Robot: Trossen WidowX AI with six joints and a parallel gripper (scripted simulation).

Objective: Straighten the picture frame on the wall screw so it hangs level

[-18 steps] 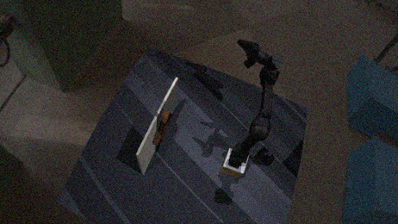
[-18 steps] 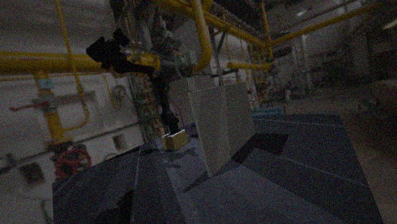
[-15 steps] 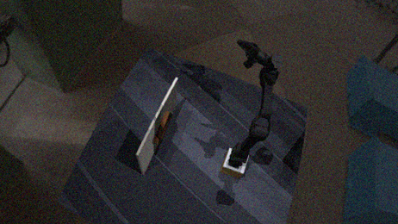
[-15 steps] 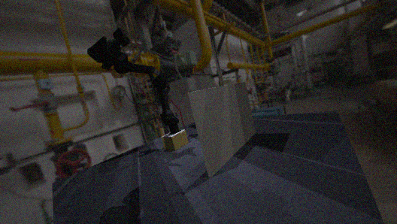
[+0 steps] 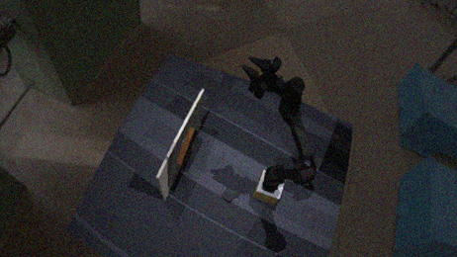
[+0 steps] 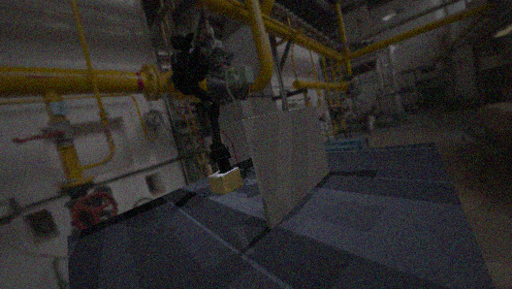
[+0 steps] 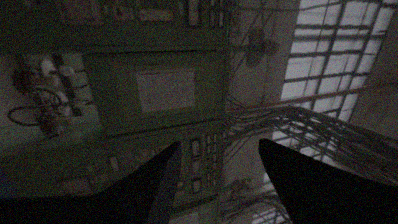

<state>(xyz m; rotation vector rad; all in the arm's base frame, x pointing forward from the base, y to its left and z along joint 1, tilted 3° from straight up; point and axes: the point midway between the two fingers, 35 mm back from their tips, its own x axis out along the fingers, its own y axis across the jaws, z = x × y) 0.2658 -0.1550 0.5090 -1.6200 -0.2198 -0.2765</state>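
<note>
The picture frame (image 5: pixel 185 146) shows as a narrow orange-brown strip on the arm's side of the upright wall panel (image 5: pixel 180 135) (image 6: pixel 291 165). It is seen from above and nearly edge-on, so its tilt cannot be told. In the exterior view the panel shows its plain back and the frame is hidden. The screw and the notched strip are not visible. My gripper (image 5: pixel 247 62) (image 7: pixel 219 146) is open and empty, raised beyond the panel's far end and apart from the frame. The wrist view shows only background between the two dark fingertips.
The arm stands on a yellow block with a white top (image 5: pixel 268 196) (image 6: pixel 226 182) on the blue-grey patterned table (image 5: pixel 123 215) (image 6: pixel 378 228). The wall panel stands upright across the table, in front of the arm's base. Blue boxes (image 5: pixel 436 215) are beyond the table's right edge.
</note>
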